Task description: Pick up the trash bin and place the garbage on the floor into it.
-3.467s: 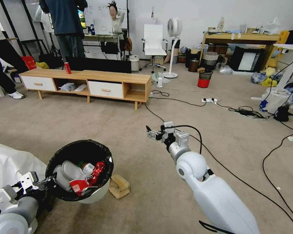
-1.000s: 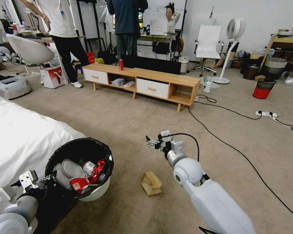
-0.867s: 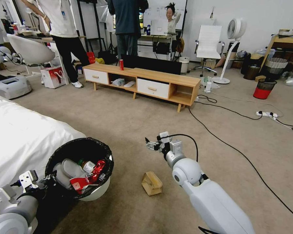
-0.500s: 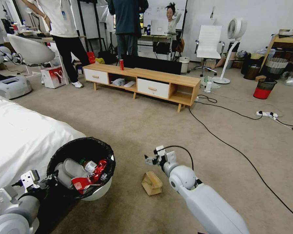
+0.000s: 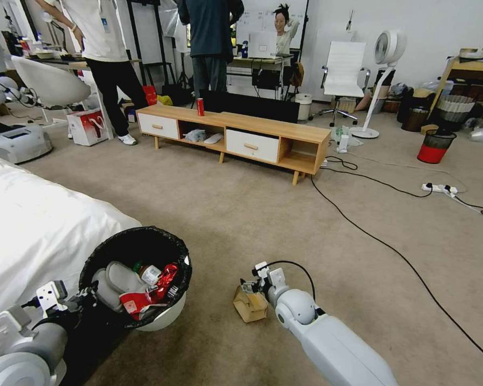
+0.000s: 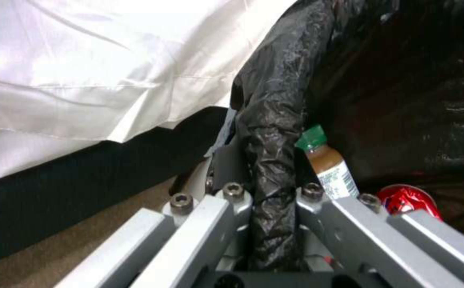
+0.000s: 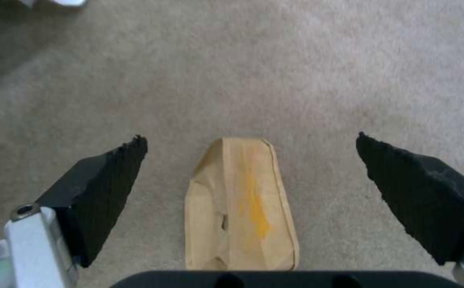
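Hovering with its pads wide apart over the bag (image 7: 241, 208) on the floor (image 5: 263, 214), the right tool (image 7: 253, 200) could push it flat instead of gripping it; the left tool (image 6: 272, 208) is clamped on the bin (image 5: 137, 284) rim.

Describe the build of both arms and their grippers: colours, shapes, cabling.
Both arms are glossy white shells with rounded ball-like joints. The right gripper has silver metal finger bars tipped with black wedge-shaped foam pads, and a black cable loops over its wrist. The left gripper has bolted silver linkages.
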Robot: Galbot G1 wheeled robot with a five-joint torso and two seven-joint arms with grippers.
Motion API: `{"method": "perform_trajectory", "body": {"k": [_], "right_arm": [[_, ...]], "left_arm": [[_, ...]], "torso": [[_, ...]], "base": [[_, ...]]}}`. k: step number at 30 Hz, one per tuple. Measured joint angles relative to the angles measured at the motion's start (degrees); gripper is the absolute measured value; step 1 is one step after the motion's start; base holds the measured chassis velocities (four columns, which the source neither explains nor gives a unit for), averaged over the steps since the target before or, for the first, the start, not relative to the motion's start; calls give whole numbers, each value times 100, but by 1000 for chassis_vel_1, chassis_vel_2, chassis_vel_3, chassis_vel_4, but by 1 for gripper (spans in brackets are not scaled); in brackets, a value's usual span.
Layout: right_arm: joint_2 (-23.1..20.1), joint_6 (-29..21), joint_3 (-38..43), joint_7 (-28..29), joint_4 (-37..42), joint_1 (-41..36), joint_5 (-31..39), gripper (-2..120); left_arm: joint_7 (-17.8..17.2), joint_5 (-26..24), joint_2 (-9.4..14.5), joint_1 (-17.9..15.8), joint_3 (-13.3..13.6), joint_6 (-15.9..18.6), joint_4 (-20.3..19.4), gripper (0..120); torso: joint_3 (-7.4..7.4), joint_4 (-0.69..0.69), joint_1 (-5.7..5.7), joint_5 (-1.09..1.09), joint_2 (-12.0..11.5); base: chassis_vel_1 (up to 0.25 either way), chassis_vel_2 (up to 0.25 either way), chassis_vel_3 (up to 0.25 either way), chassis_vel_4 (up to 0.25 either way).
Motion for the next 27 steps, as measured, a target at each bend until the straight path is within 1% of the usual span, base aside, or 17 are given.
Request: {"method": "perform_trajectory", "body": {"k": [1,2,3,5,8,10,12,14,16,17,18,20,27], "right_arm": [[16,8,0,-4,-41,7,-5,100],[152,110,8,-34,-405,76,-54,100],[152,110,8,-34,-405,76,-54,100],[281,230,-2,-106,-825,161,-105,100],[311,278,-9,-135,-927,178,-140,100],[464,564,-6,-328,-1423,262,-354,100],[489,606,-3,-359,-1498,275,-377,100],[585,778,21,-471,-1832,327,-501,100],[609,834,33,-492,-1920,339,-546,100],[674,944,83,-536,-2131,363,-674,100],[674,944,83,-536,-2131,363,-674,100],[788,1066,210,-606,-2448,412,-888,100],[903,1222,305,-714,-2819,460,-1175,100]], "left_arm": [[0,0,0,0,0,0,0,2],[1,0,0,14,-11,-4,0,2],[1,0,0,14,-11,-4,0,2],[0,-5,-1,37,-34,-23,-7,2],[1,-6,-2,44,-37,-27,-12,2],[2,-7,-15,86,-45,-44,-56,2],[2,-7,-16,93,-46,-44,-64,2],[2,-3,-20,126,-51,-45,-104,2],[2,0,-21,130,-51,-45,-109,2],[1,9,-30,137,-51,-45,-125,2],[1,9,-30,137,-51,-45,-125,2],[-1,27,-54,150,-38,-46,-149,2],[-2,64,-93,153,-11,-47,-163,2]], "torso": [[0,0,0,0,0],[0,0,0,0,0],[0,0,0,0,0],[0,0,0,0,0],[0,0,0,0,0],[0,0,0,0,0],[0,0,0,0,0],[0,0,0,0,0],[0,0,0,0,0],[0,0,0,0,0],[0,0,0,0,0],[0,-1,0,0,0],[0,0,0,0,0]], "base": [[0,0,0,0],[0,0,0,0],[0,0,0,0],[0,0,0,0],[0,0,0,0],[0,0,0,0],[0,0,0,0],[0,0,0,0],[0,0,0,0],[0,0,0,0],[0,0,0,0],[0,0,0,0],[0,0,0,0]]}}
